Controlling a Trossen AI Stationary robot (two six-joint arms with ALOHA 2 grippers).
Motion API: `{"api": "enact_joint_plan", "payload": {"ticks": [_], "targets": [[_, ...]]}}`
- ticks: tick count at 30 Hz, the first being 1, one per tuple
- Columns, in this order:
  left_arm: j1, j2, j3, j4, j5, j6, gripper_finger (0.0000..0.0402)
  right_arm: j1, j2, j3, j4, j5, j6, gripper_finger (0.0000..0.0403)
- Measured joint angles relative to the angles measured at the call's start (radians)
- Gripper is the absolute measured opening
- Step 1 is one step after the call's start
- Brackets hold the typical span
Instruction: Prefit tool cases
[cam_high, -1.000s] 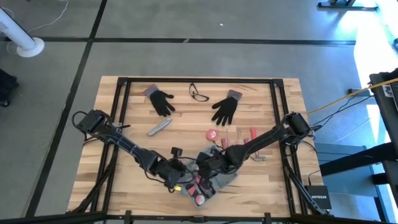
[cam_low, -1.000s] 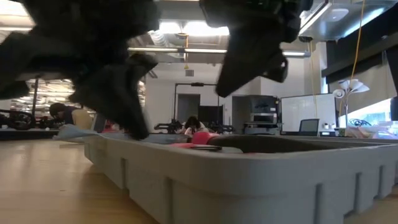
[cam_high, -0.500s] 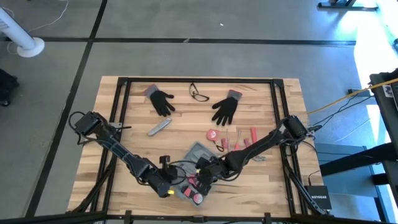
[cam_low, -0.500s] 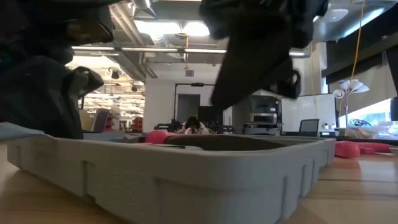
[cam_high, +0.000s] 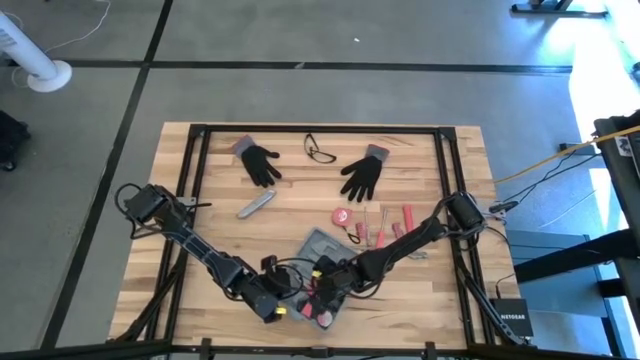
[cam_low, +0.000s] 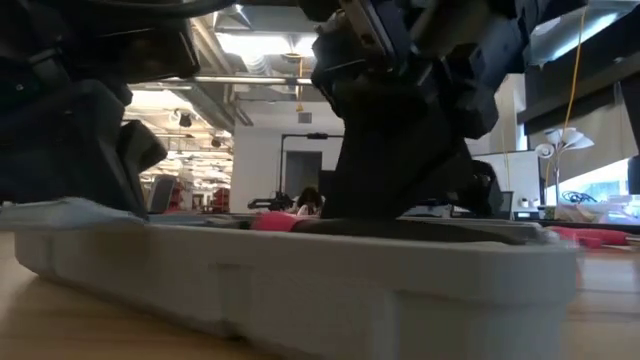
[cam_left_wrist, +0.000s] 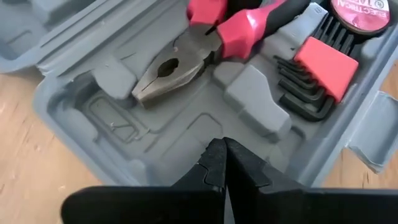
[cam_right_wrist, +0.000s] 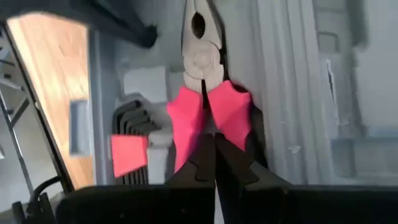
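High view: tool case (cam_high: 322, 255) lies open at table's near edge, long axis diagonal, between both arms. Left gripper (cam_high: 272, 305) at its near-left corner, right gripper (cam_high: 322, 290) over pliers (cam_left_wrist: 186, 56) inside (yours is closer). Both clenched, empty.

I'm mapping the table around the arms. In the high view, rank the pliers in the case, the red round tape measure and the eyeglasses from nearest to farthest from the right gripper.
From the right gripper:
1. Pliers, in the tool case, right beside it.
2. Red tape measure, mid-table beyond the case.
3. Eyeglasses, at the far edge between the gloves.
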Motion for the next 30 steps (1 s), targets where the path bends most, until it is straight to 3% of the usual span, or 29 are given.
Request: {"api": "enact_joint_plan", "payload": {"ticks": [11,18,24,30], "targets": [[-0.012,-0.003,-0.002,-0.033,0.020,-0.024,0.0000,-0.024,0.039,-0.007,0.214,-0.052,0.070,0.0000],[-0.019,0.001,-0.002,-0.033,-0.037,-0.067,0.0000,-0.083,0.017,0.003,0.482,-0.181,0.017,0.0000],[-0.019,0.000,-0.002,-0.038,-0.053,-0.123,0.0000,-0.136,0.012,-0.003,0.364,-0.203,-0.023,0.0000],[-0.019,-0.026,-0.004,-0.056,-0.052,-0.107,0.0000,-0.193,-0.067,-0.001,0.192,-0.211,-0.190,0.0000]]}}
